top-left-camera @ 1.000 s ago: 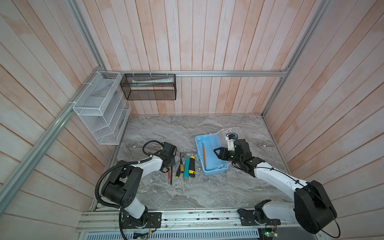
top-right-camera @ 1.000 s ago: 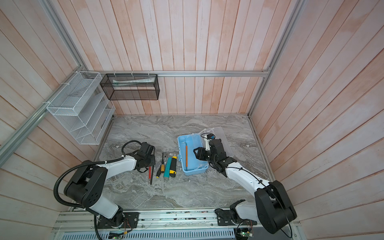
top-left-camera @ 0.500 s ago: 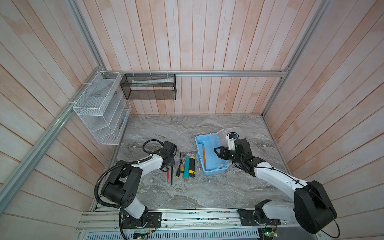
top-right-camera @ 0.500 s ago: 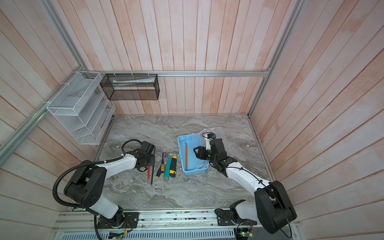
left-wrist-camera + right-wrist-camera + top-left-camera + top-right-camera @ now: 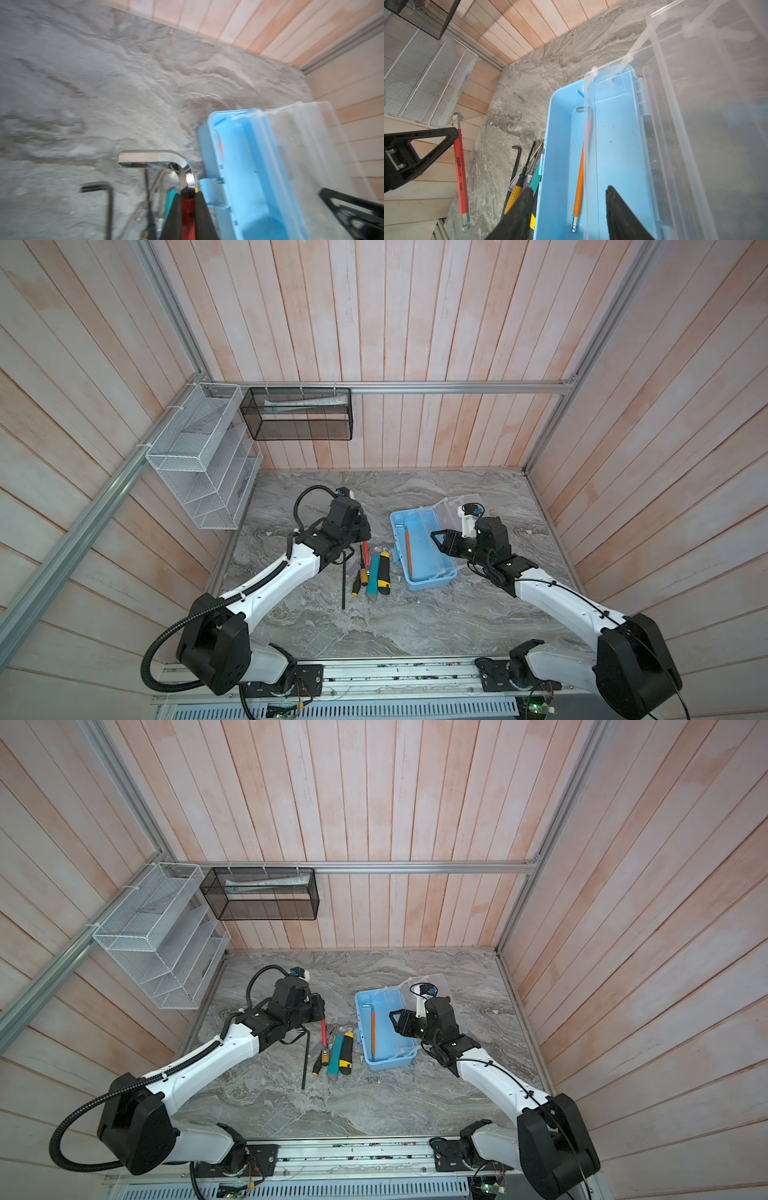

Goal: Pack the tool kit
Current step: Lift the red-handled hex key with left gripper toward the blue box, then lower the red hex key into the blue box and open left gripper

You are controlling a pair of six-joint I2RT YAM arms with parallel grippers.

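Light-blue tool kit (image 5: 430,584), orange hex key (image 5: 408,551)

Even soft light — left wrist view motion-blurred, top views sharp.

It looks like a small robot test room: wooden plank walls (image 5: 395,315) up top, metal bars (image 5: 457,387), robot arms (image 5: 274,585) on a gray table (image 5: 415,622) below.

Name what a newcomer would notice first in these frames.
The open light-blue tool kit right of centre on the marble table, clear lid swung back, one orange-sleeved hex key inside. Next, the left gripper shut on a red-sleeved hex key, beside a row of loose tools left of it.
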